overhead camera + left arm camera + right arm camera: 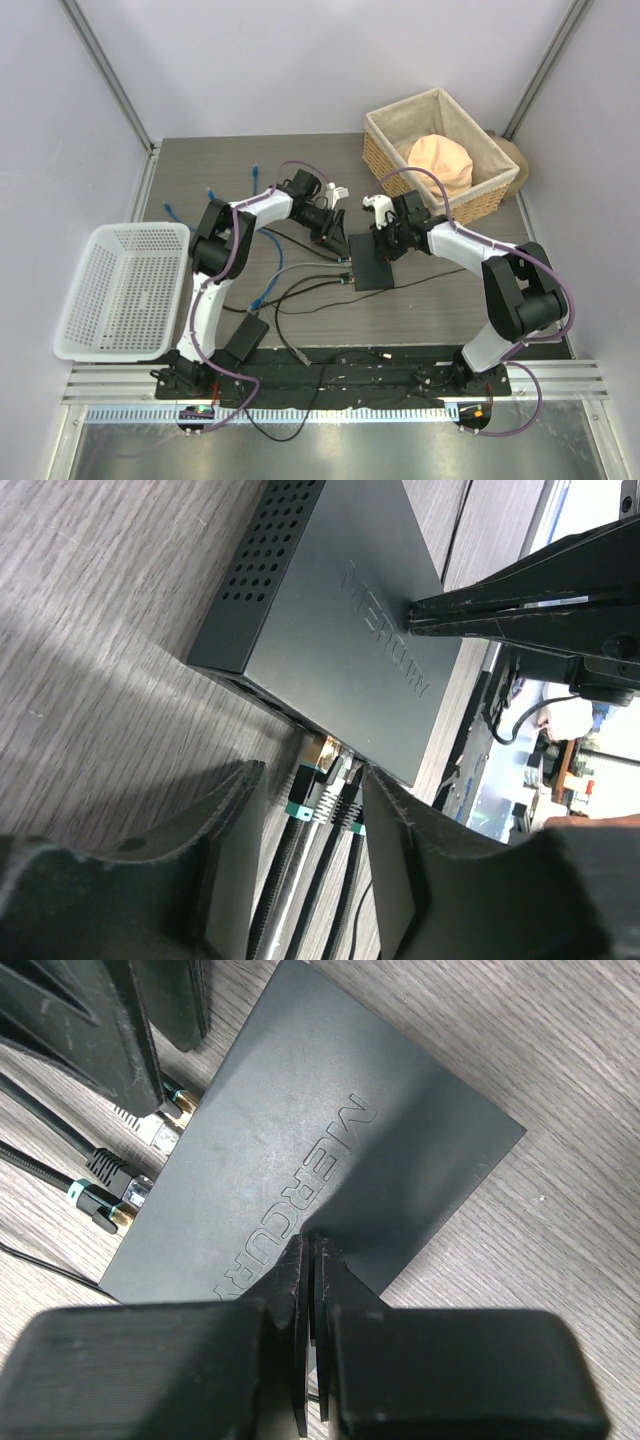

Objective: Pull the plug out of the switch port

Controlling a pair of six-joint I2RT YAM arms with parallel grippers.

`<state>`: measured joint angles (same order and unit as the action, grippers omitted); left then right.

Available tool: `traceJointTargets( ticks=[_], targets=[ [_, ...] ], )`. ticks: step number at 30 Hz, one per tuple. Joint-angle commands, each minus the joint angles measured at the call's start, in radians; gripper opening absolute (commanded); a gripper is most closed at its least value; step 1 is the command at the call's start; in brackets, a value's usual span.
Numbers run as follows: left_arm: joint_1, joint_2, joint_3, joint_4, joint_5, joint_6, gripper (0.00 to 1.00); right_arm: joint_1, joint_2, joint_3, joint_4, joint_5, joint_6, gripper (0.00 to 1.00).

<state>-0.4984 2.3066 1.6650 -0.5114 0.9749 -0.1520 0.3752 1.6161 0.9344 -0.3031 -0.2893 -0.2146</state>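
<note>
The switch (372,263) is a flat dark-grey box lying mid-table; it also shows in the left wrist view (330,610) and the right wrist view (330,1130). Two plugs with teal bands (322,792) sit in sockets on its left edge, and both show in the right wrist view (165,1125). My left gripper (310,800) is open, with a finger on each side of these plugs and not closed on them. My right gripper (311,1245) is shut and empty, its tips resting on the switch's top by the lettering; its tips also show in the left wrist view (420,615).
A white plastic basket (120,290) stands at the left. A wicker basket (385,150) with a peach-coloured thing stands at the back right. A black power adapter (245,340) and black cables (310,295) lie in front of the switch. Blue cables (262,180) lie behind the left arm.
</note>
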Motion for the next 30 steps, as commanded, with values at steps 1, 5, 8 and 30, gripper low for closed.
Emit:
traceJointTargets(
  ticks=[1, 5, 8, 30],
  targets=[
    [-0.017, 0.037, 0.024, -0.038, 0.016, 0.037, 0.46, -0.005, 0.002, -0.034, -0.074, 0.044, -0.020, 0.01],
    [-0.019, 0.053, 0.033, -0.053, 0.044, 0.046, 0.45, -0.005, 0.002, -0.036, -0.074, 0.044, -0.019, 0.01],
    [-0.022, 0.057, 0.036, -0.059, 0.050, 0.049, 0.45, -0.005, 0.004, -0.036, -0.074, 0.044, -0.019, 0.01],
    [-0.038, 0.085, 0.041, -0.085, -0.068, 0.066, 0.30, -0.007, 0.022, -0.028, -0.068, 0.041, -0.017, 0.01]
  ],
)
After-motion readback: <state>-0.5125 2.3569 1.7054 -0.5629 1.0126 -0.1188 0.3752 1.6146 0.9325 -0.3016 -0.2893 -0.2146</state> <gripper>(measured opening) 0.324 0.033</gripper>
